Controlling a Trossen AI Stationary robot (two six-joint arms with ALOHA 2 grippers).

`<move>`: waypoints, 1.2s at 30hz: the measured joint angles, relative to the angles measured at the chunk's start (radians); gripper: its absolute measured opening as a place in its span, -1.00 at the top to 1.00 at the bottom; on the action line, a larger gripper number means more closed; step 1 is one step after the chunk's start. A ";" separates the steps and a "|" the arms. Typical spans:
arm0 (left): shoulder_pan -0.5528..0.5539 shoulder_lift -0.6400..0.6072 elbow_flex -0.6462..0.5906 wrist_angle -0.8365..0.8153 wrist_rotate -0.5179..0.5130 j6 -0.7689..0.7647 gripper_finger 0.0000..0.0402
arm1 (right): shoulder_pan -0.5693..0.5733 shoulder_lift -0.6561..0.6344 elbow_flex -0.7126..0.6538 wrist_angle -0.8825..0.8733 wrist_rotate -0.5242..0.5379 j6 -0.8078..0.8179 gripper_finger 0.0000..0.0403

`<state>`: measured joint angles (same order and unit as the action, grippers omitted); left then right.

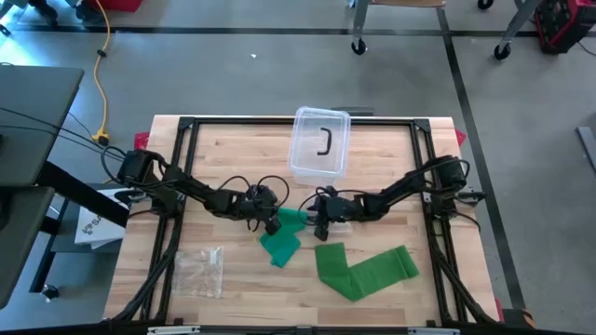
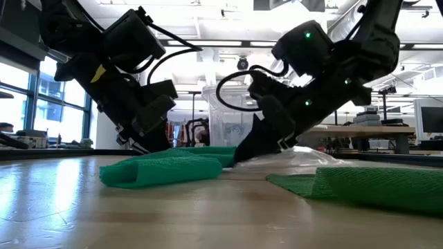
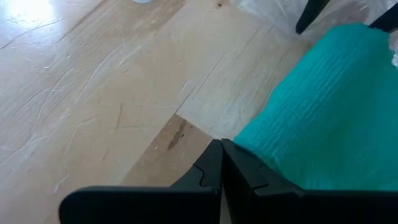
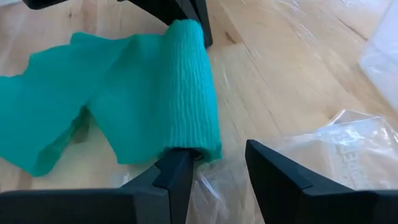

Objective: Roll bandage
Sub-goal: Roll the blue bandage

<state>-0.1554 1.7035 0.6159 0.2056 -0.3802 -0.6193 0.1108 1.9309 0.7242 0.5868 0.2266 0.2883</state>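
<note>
Green bandage point(image 1: 282, 237) lies mid-table, partly rolled, loose tail trailing toward the near edge. Left gripper point(image 1: 271, 221) has its fingers pressed together, empty, at the roll's left end. Right gripper point(image 4: 214, 168) is spread, one finger against the roll's right end, not pinching. Risk: w/ no real grip the roll could slip & unwind, or the plastic wrapper point(image 4: 323, 155) under the right fingers gets snagged. A 2nd bandage point(image 1: 363, 270) sits near-right.

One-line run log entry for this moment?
step: rolling | bandage: partly rolled | left tool: shut beside roll | right tool: open at roll end
</note>
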 joint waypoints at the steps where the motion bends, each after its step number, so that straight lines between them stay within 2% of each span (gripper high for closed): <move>1: -0.001 0.000 0.000 0.003 0.000 0.000 1.00 | 0.000 0.004 0.000 0.010 -0.001 -0.001 0.29; 8: -0.012 0.001 -0.002 0.025 -0.005 -0.002 1.00 | 0.002 0.014 0.000 0.097 -0.018 -0.075 0.36; 12: -0.027 -0.005 -0.002 0.021 -0.022 -0.007 1.00 | 0.002 0.014 0.000 0.123 -0.016 -0.087 0.64; 16: -0.054 -0.064 -0.002 -0.035 -0.056 -0.008 1.00 | 0.003 -0.011 0.000 0.111 0.002 -0.105 0.94; 21: -0.087 -0.190 0.002 -0.152 -0.122 -0.038 1.00 | 0.033 -0.091 0.000 0.083 0.120 -0.214 0.89; 26: -0.157 -0.321 0.002 -0.147 -0.150 -0.042 1.00 | 0.076 -0.227 0.000 0.062 0.144 -0.414 0.94; 31: -0.302 -0.410 0.002 -0.056 -0.304 0.002 1.00 | 0.165 -0.391 0.001 -0.004 0.288 -0.590 0.97; 36: -0.451 -0.421 0.036 0.152 -0.456 0.173 1.00 | 0.308 -0.519 0.001 -0.005 0.404 -0.719 0.95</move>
<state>-0.6062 1.2828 0.6519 0.3580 -0.8367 -0.4463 0.4193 1.4115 0.7250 0.5819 0.6303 -0.4310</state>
